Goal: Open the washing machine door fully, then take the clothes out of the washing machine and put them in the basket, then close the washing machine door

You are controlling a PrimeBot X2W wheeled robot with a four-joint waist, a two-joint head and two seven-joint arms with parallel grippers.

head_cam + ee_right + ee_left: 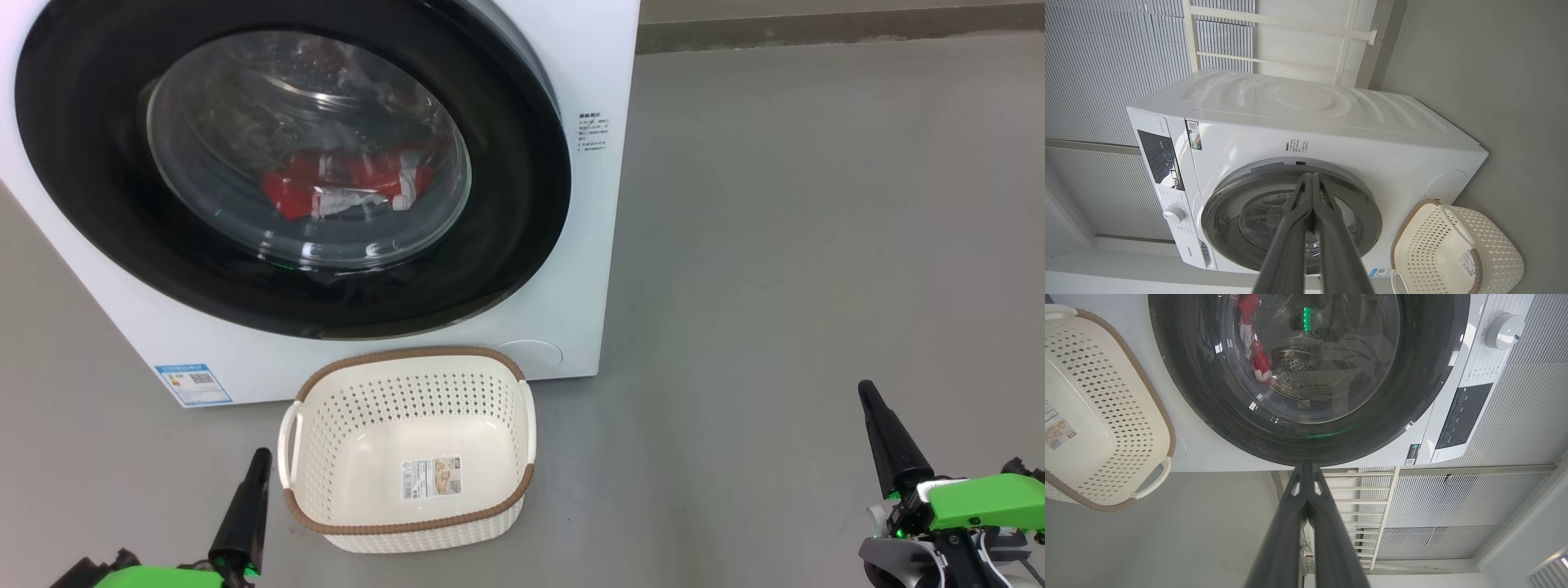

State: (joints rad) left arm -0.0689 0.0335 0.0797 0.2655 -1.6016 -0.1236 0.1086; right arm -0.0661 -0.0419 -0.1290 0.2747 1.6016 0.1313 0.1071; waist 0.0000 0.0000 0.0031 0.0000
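Observation:
The white washing machine (592,245) stands ahead with its black-rimmed round door (522,212) closed against the front. Red and white clothes (335,188) lie behind the door's glass. On the floor before the machine sits the cream basket (408,506), holding just a paper sticker. My left gripper (260,459) is shut at the lower left, beside the basket's left handle. At the lower right, my right gripper (867,392) is shut too, well away from the machine. The left wrist view has the door (1208,396) and the basket (1118,416); the right wrist view has the machine (1331,134) and the basket (1437,253).
Grey floor (816,245) spreads wide to the right of the machine. A low wall base (816,28) runs along the far edge. White slatted panels (1106,61) and a white rack (1290,24) stand behind the machine.

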